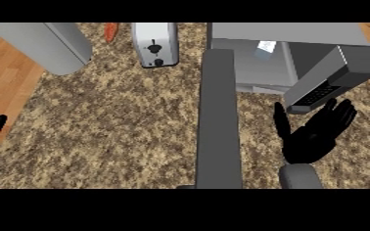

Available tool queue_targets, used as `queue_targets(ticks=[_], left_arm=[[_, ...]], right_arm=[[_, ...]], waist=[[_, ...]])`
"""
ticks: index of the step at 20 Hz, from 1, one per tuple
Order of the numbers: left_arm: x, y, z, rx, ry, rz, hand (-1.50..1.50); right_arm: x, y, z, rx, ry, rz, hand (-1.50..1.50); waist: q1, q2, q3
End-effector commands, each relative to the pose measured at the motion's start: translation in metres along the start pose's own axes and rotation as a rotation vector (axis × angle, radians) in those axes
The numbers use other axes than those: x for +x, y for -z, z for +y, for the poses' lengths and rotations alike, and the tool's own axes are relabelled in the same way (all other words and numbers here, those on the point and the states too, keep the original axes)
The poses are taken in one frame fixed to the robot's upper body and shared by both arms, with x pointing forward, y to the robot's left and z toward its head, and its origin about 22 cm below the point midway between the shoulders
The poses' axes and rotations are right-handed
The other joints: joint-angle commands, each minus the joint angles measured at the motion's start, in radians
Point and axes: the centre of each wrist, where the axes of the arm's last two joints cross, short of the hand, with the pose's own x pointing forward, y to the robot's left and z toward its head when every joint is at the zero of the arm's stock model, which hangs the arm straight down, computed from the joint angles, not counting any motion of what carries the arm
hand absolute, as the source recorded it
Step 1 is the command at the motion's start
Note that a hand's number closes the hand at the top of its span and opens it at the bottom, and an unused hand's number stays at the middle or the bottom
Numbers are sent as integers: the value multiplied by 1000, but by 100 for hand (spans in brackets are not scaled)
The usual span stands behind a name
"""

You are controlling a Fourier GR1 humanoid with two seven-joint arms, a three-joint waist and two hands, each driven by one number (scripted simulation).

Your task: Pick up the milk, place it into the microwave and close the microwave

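Fingers (339,112) of our right hand (312,137) are straight and spread, holding nothing, just below the microwave's open door (324,85). Our left hand is only a dark sliver at the left edge, so we cannot tell the state of its fingers. Inside the microwave, the milk (265,49) shows. A toaster (154,44) stands to the left.

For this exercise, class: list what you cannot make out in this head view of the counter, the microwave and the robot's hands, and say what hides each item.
- Left hand: only a dark sliver shows; the left edge cuts it off.
- Milk inside the microwave: small and pale, partly behind the microwave's frame.
- Orange object: cut by the top band, so unidentifiable.
- Right hand near the door: contact cannot be judged.
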Motion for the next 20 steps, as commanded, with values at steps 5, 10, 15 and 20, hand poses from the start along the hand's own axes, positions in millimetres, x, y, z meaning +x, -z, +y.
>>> queue_targets(ticks=[5, 10, 15, 20], left_arm=[[12, -15, 6, 17, -3, 6, -150], [10, -18, 16, 16, 7, 4, -150], [14, -20, 21, 28, -4, 2, -150], [17, -25, 28, 6, 8, 0, -150]], right_arm=[[-12, -3, -1, -44, -15, 18, -150], [-15, -6, -1, -34, -32, 18, -150], [-12, -11, 1, -12, -23, 6, 150], [-11, -24, 3, 41, -26, -48, 150]], waist=[[-17, -3, 0], [-26, 2, 0], [-27, 2, 1], [-26, 0, -2]])
